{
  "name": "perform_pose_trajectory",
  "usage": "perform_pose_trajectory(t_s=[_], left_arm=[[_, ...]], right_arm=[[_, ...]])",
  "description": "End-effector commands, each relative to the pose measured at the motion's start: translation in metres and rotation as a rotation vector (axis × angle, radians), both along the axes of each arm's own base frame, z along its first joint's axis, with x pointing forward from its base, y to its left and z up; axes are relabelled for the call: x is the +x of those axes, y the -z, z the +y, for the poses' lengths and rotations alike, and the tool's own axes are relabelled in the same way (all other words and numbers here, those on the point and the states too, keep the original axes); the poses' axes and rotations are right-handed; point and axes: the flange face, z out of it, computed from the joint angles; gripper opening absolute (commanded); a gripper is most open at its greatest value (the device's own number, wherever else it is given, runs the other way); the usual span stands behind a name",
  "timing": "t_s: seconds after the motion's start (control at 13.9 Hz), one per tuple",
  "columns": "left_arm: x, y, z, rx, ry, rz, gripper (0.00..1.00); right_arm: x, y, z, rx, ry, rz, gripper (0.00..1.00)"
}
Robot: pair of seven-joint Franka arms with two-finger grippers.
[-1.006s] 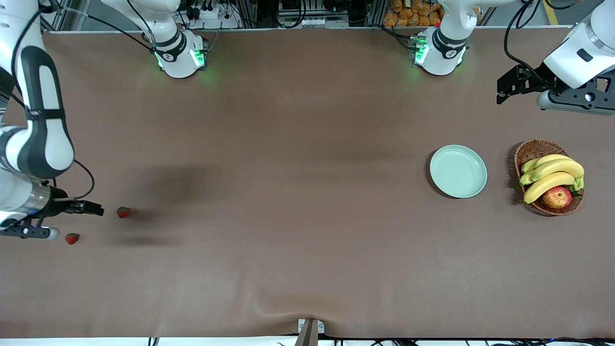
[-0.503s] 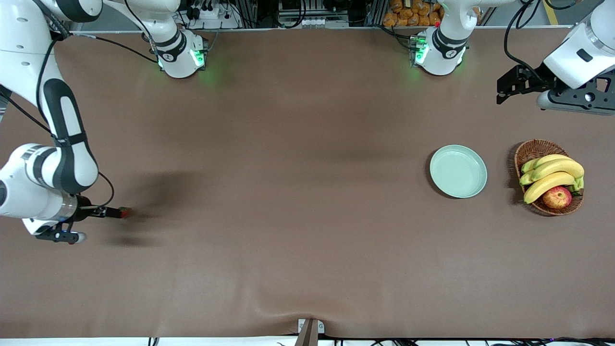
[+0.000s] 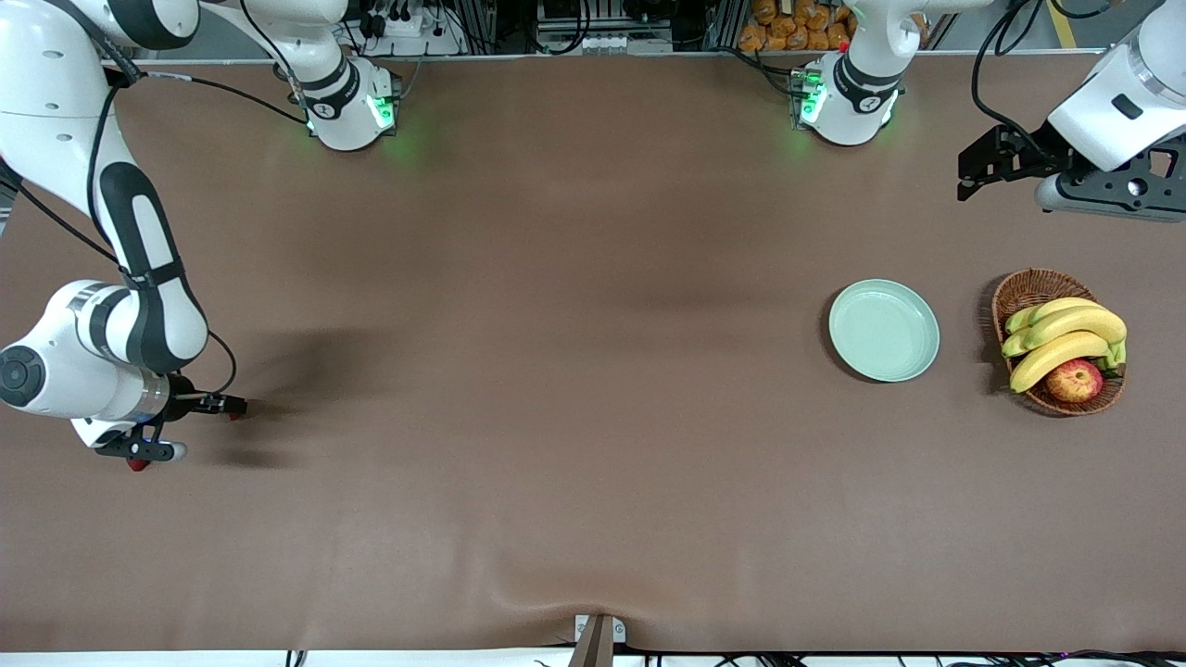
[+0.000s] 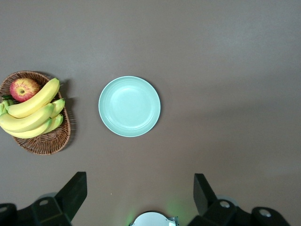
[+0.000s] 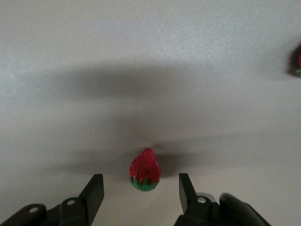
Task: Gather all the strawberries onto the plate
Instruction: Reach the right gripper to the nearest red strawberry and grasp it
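Brown wicker basket (image 3: pixel 1057 342) of bananas and apple: at left arm's end. Round pale mint-green plate (image 3: pixel 883 330): beside basket, unfilled. Left gripper (image 4: pixel 138 197): parked high, jaws wide. Right gripper (image 5: pixel 141 190): jaws wide around small red green-capped strawberry (image 5: pixel 145 170), not touching. Second strawberry (image 3: pixel 137 464): nearby.

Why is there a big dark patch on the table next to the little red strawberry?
In the front view that patch is the right arm's shadow on the table, beside the right end effector. In the right wrist view the same shadow lies around the strawberry, which sits between the open fingers. The left wrist view shows the plate evenly lit.
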Motion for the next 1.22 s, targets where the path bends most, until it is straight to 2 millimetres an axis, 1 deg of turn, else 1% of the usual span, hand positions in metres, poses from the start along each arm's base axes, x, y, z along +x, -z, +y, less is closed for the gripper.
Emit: perform_pose_trajectory(t_s=[0.0, 0.07, 0.22, 0.36, 0.5, 0.65, 0.72, 0.79, 0.86, 0.93, 1.01, 1.15], left_arm=[[-0.002, -0.004, 0.000, 0.019, -0.006, -0.016, 1.00], [-0.002, -0.004, 0.000, 0.020, -0.006, -0.016, 1.00], [-0.002, -0.004, 0.000, 0.020, -0.006, -0.016, 1.00], [-0.002, -0.004, 0.000, 0.020, -0.006, -0.018, 1.00], [-0.002, -0.004, 0.000, 0.020, -0.006, -0.018, 1.00], [-0.002, -0.004, 0.000, 0.020, -0.006, -0.018, 1.00], [-0.002, -0.004, 0.000, 0.020, -0.006, -0.019, 1.00], [-0.002, -0.004, 0.000, 0.020, -0.006, -0.018, 1.00], [-0.001, -0.004, 0.001, 0.020, -0.007, -0.019, 1.00], [-0.001, -0.004, 0.001, 0.020, -0.007, -0.019, 1.00], [-0.001, -0.004, 0.001, 0.019, -0.009, -0.019, 1.00], [-0.001, -0.004, 0.001, 0.020, -0.007, -0.018, 1.00]], right_arm=[[0.001, 0.010, -0.001, 0.013, 0.019, -0.026, 0.72], [0.002, 0.013, 0.000, 0.011, 0.018, -0.032, 0.72], [0.001, 0.022, 0.000, 0.013, 0.020, -0.028, 0.63], [-0.002, 0.029, 0.002, 0.017, 0.019, -0.015, 0.60], [-0.006, 0.032, 0.002, 0.019, 0.021, -0.001, 0.46], [-0.007, 0.031, 0.002, 0.022, 0.020, 0.009, 0.18], [-0.007, 0.030, 0.003, 0.025, 0.020, 0.017, 0.10], [-0.006, 0.026, 0.003, 0.025, 0.021, 0.012, 0.08], [-0.005, 0.021, 0.003, 0.026, 0.021, 0.012, 0.03], [-0.003, 0.013, 0.004, 0.035, 0.024, 0.018, 0.00], [0.001, 0.004, 0.006, 0.045, 0.030, 0.020, 0.00], [0.010, -0.021, 0.006, 0.061, 0.069, 0.047, 0.00]])
